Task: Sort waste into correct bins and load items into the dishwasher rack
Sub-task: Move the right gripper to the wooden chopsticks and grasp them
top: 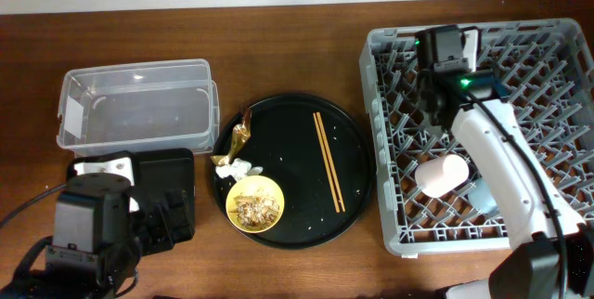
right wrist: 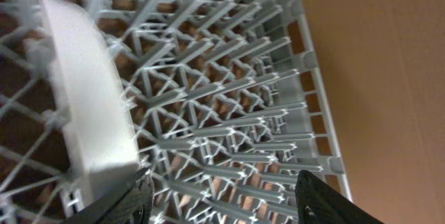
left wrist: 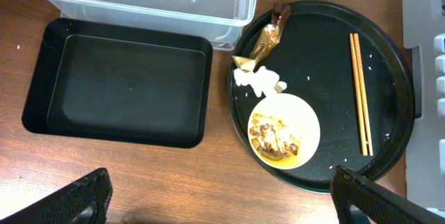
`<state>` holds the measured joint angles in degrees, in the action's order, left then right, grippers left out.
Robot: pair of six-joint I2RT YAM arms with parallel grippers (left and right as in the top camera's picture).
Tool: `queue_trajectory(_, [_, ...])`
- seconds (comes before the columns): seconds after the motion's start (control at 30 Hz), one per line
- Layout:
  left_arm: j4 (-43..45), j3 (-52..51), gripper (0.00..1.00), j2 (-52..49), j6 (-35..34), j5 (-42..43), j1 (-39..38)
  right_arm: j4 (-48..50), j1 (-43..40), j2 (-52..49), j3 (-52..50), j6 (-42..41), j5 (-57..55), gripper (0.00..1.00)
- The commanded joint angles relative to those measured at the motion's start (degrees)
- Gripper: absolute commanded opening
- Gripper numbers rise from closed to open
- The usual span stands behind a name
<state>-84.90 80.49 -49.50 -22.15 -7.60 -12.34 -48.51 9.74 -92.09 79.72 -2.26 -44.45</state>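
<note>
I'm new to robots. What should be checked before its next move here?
1. Left gripper open, empty: ok.
2. Right gripper open: ok.
3. Plate standing in the rack: ok.
4. Wrapper and tissue binned: not ok, both on the round tray.
5. Yellow bowl emptied of scraps: not ok.
6. Chopsticks loaded: not ok, on the round tray.

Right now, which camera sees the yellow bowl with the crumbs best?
The left wrist view: the yellow bowl is big and unblocked there, with the food scraps clear inside. The overhead view shows it too, only smaller, on the round black tray. The right wrist view shows the dishwasher rack, no bowl.
</note>
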Motion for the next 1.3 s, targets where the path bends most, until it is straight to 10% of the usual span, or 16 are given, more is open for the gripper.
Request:
queue_trajectory(0.0, [-0.1,0.4,1.00,0.1,-0.5,-0.8,0.2,-5.5,4.5,6.6,4.4,-6.5,8.8,0.66])
queue_trajectory(0.2, [0.0,0.4,1.00,0.1,-0.5,-0.8,0.2,-15.9,16.4,13.0,7.5,-9.2,46.6,0.58])
queue_trajectory(0.7, [-0.1,0.4,1.00,0.1,-0.5,-0.8,0.2,-6.1,21.6,-21.8,-1.7,-16.7,45.3,0.29])
queue_trajectory(1.27, [-0.1,0.4,1.00,0.1,-0.5,-0.8,0.2,-7.1,21.6,-13.4,-0.1,-16.7,42.3,0.04])
